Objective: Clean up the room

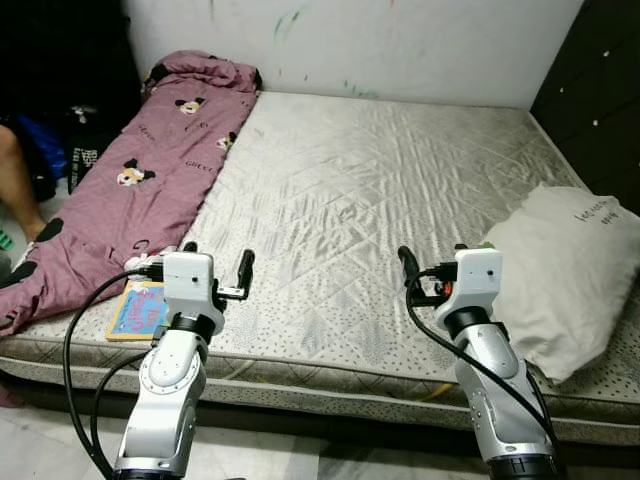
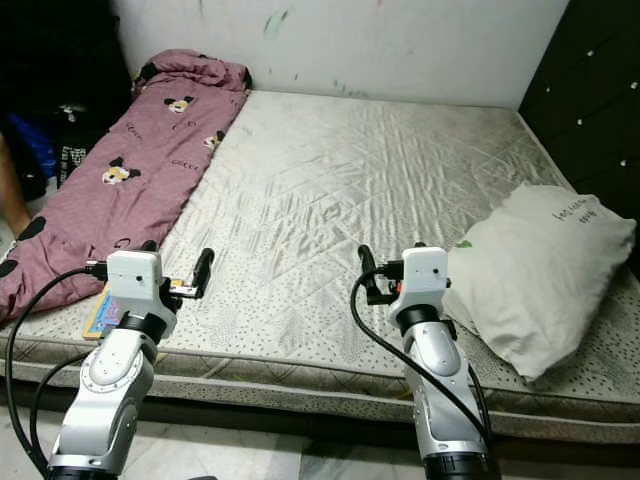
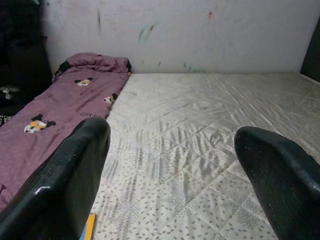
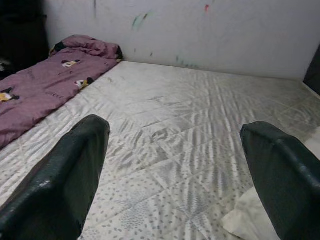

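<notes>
A big bed with a bare white mattress (image 1: 380, 200) is seen in front of the robot. A pink blanket (image 1: 150, 190) with cartoon mice on it is spread in a long heap down the left side of the bed, from the far wall to the near edge. A white pillow (image 1: 565, 275) is lying at the near right corner. A small colourful book (image 1: 138, 310) is lying flat on the near left edge, just beside the blanket. A person's leg (image 1: 18, 185) is seen at the far left, next to the bed.

Both arms are held up over the near edge of the bed. The left gripper (image 1: 215, 268) is held above the near left part of the mattress, close to the book. Its two black fingers (image 3: 65, 180) are spread wide apart and nothing is held between them. The right gripper (image 1: 430, 272) is held just beside the pillow. Its fingers (image 4: 65, 175) are also spread wide, with nothing in them.

It looks like the cleaning is only at the start. The blanket is not folded, the pillow is not put in its place, and the book is not picked up. Nothing is touched by the grippers yet
</notes>
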`<state>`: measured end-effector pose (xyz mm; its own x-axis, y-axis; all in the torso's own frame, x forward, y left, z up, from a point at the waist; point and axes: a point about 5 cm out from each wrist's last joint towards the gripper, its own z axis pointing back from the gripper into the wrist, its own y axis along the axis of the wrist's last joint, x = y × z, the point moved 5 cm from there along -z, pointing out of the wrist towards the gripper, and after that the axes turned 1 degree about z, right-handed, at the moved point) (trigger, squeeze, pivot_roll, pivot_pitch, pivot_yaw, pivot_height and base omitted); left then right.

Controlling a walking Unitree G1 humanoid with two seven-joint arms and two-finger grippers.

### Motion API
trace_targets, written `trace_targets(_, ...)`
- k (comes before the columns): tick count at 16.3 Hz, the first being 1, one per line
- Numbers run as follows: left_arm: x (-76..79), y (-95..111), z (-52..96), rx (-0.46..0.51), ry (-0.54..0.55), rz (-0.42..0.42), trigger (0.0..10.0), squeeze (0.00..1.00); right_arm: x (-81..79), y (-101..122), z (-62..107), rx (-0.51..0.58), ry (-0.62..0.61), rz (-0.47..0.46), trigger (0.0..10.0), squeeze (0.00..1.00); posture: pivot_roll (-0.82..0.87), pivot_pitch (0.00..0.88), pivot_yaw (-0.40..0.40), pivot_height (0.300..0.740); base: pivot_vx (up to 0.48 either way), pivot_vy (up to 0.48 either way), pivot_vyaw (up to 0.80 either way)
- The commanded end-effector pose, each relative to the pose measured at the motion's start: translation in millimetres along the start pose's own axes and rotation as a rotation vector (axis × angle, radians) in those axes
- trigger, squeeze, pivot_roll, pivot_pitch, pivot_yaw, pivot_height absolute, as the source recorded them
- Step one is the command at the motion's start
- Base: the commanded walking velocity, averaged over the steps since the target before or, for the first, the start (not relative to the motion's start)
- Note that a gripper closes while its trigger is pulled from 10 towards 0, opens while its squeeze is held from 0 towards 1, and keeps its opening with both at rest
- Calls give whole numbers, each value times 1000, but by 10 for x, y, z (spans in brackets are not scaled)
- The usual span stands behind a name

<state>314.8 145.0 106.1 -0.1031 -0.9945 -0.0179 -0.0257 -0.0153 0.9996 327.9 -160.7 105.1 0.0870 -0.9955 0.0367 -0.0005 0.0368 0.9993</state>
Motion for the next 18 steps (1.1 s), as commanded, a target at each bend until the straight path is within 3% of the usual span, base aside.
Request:
trace_targets(1,13,-12,-10,-8,-5,-20,10000,0,-2,12,-22,-1,1,-7,10000,0,0,0,-25,740,0,0,0)
trace_targets(18,54,-31,-44,-14,-22,1,10000,0,-4,-25,-91,-9,-17,-7,10000,0,-6,0,-13,740,0,-325,0)
